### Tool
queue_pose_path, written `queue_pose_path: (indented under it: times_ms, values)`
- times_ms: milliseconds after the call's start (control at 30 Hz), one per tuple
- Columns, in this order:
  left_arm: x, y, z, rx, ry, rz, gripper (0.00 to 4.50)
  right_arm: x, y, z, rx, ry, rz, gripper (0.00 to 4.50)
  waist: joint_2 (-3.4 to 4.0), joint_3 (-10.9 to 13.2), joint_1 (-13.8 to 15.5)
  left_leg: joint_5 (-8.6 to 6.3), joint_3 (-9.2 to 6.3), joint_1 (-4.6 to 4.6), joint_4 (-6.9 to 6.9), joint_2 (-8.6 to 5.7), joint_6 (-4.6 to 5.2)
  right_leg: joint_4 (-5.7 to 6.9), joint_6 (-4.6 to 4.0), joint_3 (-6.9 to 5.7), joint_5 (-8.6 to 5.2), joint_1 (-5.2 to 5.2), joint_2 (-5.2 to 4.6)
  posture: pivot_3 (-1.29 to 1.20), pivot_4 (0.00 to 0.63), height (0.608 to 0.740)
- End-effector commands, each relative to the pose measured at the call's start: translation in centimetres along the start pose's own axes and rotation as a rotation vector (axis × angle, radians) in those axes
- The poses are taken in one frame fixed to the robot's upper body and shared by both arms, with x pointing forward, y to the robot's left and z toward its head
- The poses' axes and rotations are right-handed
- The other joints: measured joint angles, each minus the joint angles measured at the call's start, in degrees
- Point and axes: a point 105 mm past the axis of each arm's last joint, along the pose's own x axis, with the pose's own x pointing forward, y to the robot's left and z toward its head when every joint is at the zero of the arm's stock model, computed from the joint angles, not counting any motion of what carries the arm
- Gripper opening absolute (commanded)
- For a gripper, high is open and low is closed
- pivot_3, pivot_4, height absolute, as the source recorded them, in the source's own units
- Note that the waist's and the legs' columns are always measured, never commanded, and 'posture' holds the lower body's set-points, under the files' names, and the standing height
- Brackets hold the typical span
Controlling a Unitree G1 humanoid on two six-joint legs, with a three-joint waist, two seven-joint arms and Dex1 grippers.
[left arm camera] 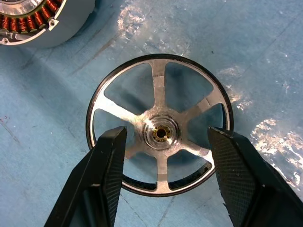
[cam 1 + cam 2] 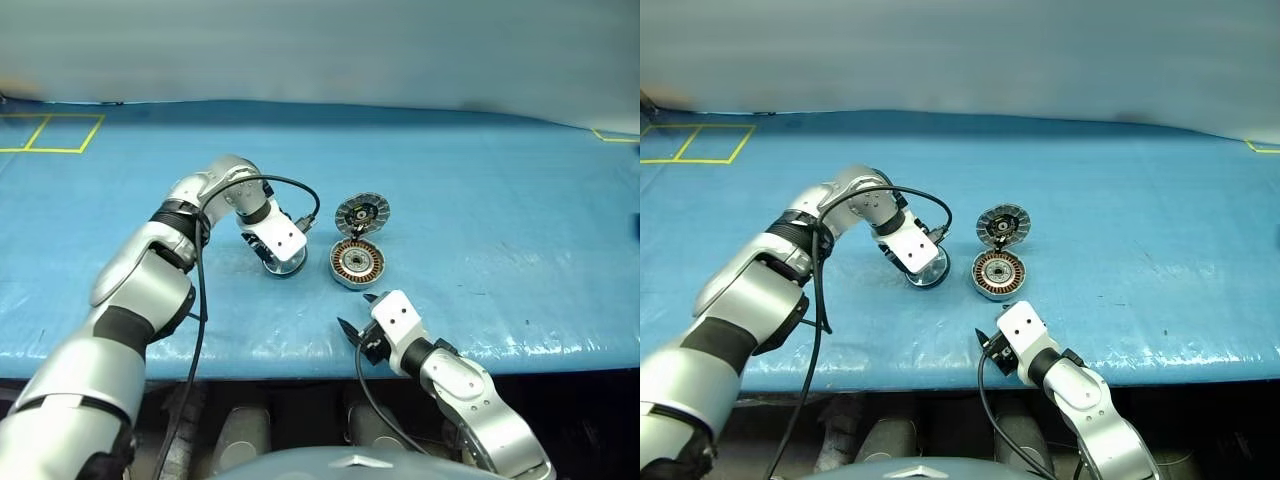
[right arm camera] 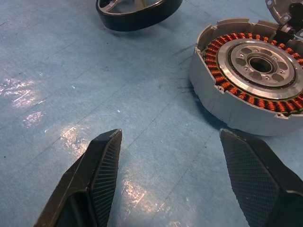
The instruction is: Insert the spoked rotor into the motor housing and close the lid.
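One thing mattered — your left pincer (image 1: 163, 179) hung spread straight over the spoked rotor (image 1: 159, 124), flat on the tabletop (image 2: 500, 200) beside the motor housing (image 2: 357, 263); the right pincer (image 3: 173, 182), also spread, was farther off.

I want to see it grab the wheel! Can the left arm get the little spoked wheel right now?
Probably yes. The left gripper hangs right over the spoked rotor, fingers open on either side of its hub, with nothing in between.

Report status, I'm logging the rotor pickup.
Left gripper open above spoked rotor, no grip. Right gripper open, empty. Motor housing lid up. Nothing in the way.
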Motion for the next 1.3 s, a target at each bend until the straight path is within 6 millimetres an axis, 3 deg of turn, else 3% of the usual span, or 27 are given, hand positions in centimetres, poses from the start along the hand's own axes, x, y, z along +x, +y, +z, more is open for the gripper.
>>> queue_pose_path:
  times_ms: [33, 200, 367, 467, 533, 900, 1033, 1167, 1300]
  values:
    - [0.2, -0.1, -0.1, 0.013, 0.008, 0.004, 2.89, -0.2, -0.1, 0.9, -0.014, -0.039, -0.012, 3.46, 0.00, 0.00, -0.10, 0.00, 0.00, 0.00, 0.00, 0.00, 0.00, 0.00, 0.00, 0.00, 0.00, 0.00, 0.00, 0.00, 0.150, 0.740]
    - [0.5, -0.5, -0.2, 0.000, -0.001, 0.011, 2.89, -0.2, -0.1, 0.8, -0.018, -0.036, -0.012, 3.46, 0.00, 0.00, -0.09, 0.00, 0.00, 0.00, -0.01, 0.00, 0.00, 0.01, 0.00, 0.00, 0.00, -0.01, 0.01, 0.00, 0.150, 0.740]
    - [1.0, -0.7, -0.5, -0.011, 0.010, 0.030, 1.82, -0.1, -0.2, 0.9, -0.024, -0.036, -0.011, 3.46, 0.03, -0.04, -0.01, 0.00, 0.00, 0.06, 0.00, 0.00, 0.00, 0.01, 0.00, 0.00, 0.00, 0.06, 0.00, 0.00, 0.150, 0.740]
    - [1.1, -0.9, -0.4, -0.011, 0.003, 0.024, 1.82, -0.1, -0.2, 0.9, -0.026, -0.037, -0.009, 3.46, 0.02, -0.04, 0.08, 0.00, -0.01, 0.08, 0.04, 0.00, 0.00, 0.03, 0.01, -0.01, 0.00, 0.08, 0.00, 0.00, 0.150, 0.740]
    - [1.1, -1.2, -0.6, -0.017, 0.007, 0.019, 1.58, -0.1, -0.2, 0.9, -0.026, -0.036, -0.006, 3.46, 0.02, -0.05, 0.06, 0.00, -0.01, 0.08, 0.07, 0.00, 0.00, 0.04, 0.02, 0.00, 0.01, 0.10, 0.00, 0.00, 0.150, 0.740]
    - [1.1, -1.5, -0.1, -0.100, -0.092, 0.129, 1.56, -0.6, -0.6, 0.7, 0.014, -0.048, -0.020, 3.46, 0.05, -0.08, 0.08, 0.00, -0.01, 0.14, 0.07, 0.00, 0.00, 0.05, 0.01, 0.00, 0.01, 0.16, -0.02, 0.00, 0.150, 0.740]
    - [0.3, -0.4, 1.8, -0.251, -0.300, 0.221, 1.56, -1.5, -1.7, 1.6, 0.046, -0.124, -0.073, 3.46, 0.05, -0.08, 0.09, 0.00, 0.00, 0.13, 0.06, -0.01, 0.00, 0.06, -0.08, -0.01, 0.07, 0.15, -0.05, 0.00, 0.150, 0.740]
    - [-0.7, 0.4, 2.6, -0.304, -0.380, 0.308, 1.56, -2.6, -2.6, 2.1, 0.046, -0.189, -0.132, 3.46, 0.05, -0.07, 0.03, 0.00, -0.02, 0.11, 0.06, 0.00, 0.00, 0.05, -0.16, -0.02, 0.11, 0.13, -0.03, 0.00, 0.150, 0.740]
    - [-1.2, 0.4, 2.7, -0.329, -0.404, 0.353, 1.56, -3.8, -3.1, 0.7, 0.053, -0.193, -0.196, 3.46, 0.05, -0.07, 0.02, 0.00, -0.02, 0.11, 0.04, 0.00, 0.00, 0.08, -0.18, -0.02, 0.12, 0.10, -0.01, 0.00, 0.150, 0.740]
